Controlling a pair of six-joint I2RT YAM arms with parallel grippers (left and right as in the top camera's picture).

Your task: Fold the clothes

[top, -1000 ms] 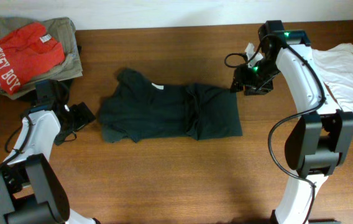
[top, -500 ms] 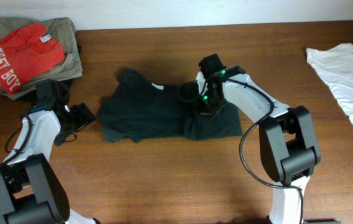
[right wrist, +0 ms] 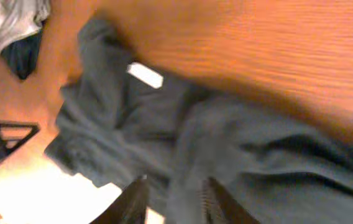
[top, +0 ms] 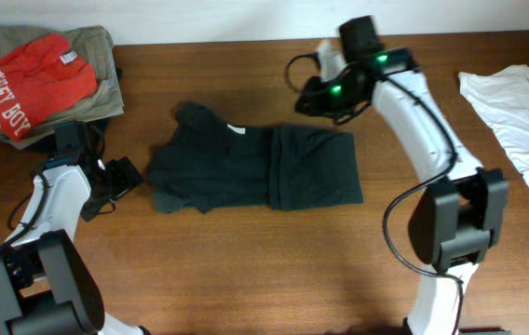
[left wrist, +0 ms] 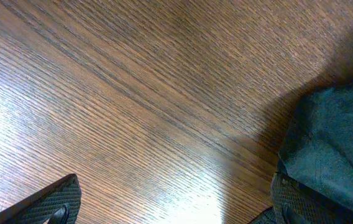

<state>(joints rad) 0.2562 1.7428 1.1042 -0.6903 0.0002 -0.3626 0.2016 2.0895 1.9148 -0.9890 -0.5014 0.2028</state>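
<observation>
Wood table (top: pixel 246 270): your black T-shirt (top: pixel 227 172) lies flat mid-table, rt part folded over itself. Rt gripper (top: pixel 314 96) hovers near shirt's far edge, fingers a bit apart, nothing btwn them. Left gripper (top: pixel 127 175) sits just beside shirt's left edge, spread wide, empty. White neck tag (top: pixel 236 129) shows on top.

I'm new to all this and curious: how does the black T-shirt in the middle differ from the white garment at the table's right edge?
The black T-shirt is partly folded into a compact block; the white garment lies loose and unfolded. The black T-shirt sits mid-table, wholly in view; the white garment runs past the picture's right edge. Both lie on the wooden table, neither held.
</observation>
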